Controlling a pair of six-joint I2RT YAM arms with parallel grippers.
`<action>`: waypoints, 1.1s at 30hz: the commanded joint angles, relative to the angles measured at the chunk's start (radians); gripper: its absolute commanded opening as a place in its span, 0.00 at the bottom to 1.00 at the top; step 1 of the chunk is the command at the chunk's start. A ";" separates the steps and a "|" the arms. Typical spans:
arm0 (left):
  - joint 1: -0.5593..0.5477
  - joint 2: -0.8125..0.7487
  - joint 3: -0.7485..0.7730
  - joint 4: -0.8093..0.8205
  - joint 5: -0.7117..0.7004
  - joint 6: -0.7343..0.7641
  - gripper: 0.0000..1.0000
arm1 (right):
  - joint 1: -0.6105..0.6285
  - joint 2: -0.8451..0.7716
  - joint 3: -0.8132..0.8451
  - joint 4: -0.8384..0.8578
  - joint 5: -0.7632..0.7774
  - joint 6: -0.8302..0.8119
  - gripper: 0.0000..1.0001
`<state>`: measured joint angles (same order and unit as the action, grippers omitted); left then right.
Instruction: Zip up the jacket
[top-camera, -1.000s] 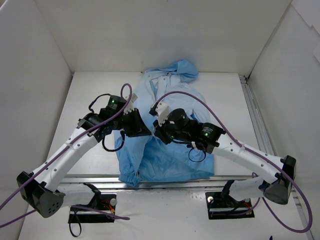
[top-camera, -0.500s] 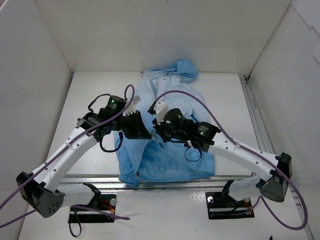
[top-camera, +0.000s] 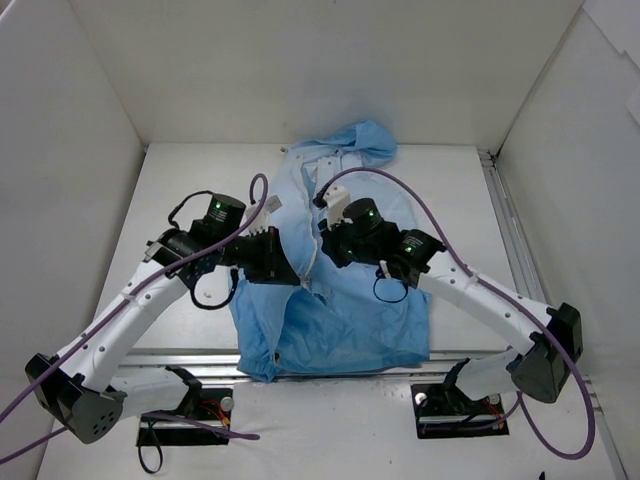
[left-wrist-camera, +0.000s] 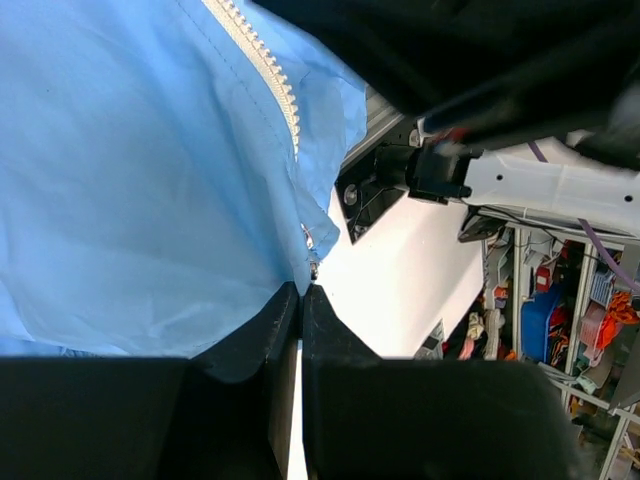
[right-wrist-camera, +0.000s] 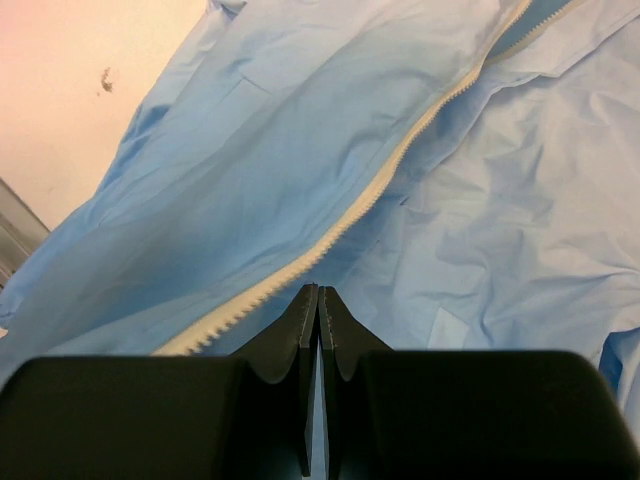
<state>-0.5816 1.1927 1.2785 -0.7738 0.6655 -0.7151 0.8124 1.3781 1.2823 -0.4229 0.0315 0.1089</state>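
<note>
Jacket (top-camera: 345, 315) zipping looks underway: our left gripper (left-wrist-camera: 300, 292) pinches the hem (left-wrist-camera: 150, 320), our right gripper (right-wrist-camera: 318, 293) is shut beside the zipper (right-wrist-camera: 395, 175); next we draw toward the hood (top-camera: 365, 138).

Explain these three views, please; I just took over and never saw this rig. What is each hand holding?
A white left arm and right arm are bolted to a table. The wide picture looks down from above; the other two come from a camera on each wrist. A light blue jacket lies on the table, hood away from the arms. The left hand is shut on the jacket's edge by the lower end of the zipper. The right hand is shut beside the zipper teeth; whether it pinches anything is hidden.
</note>
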 joint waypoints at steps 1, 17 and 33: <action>0.014 -0.062 -0.011 0.076 0.045 0.025 0.00 | -0.093 -0.097 -0.004 0.075 -0.212 0.046 0.00; 0.023 -0.071 -0.081 0.398 0.091 0.098 0.00 | -0.295 -0.131 -0.093 0.210 -0.849 0.153 0.38; 0.023 -0.099 -0.114 0.490 0.115 0.121 0.00 | -0.370 -0.067 -0.127 0.349 -1.042 0.193 0.47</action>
<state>-0.5663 1.1366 1.1473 -0.3981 0.7372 -0.6193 0.4606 1.3094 1.1595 -0.2058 -0.9237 0.2676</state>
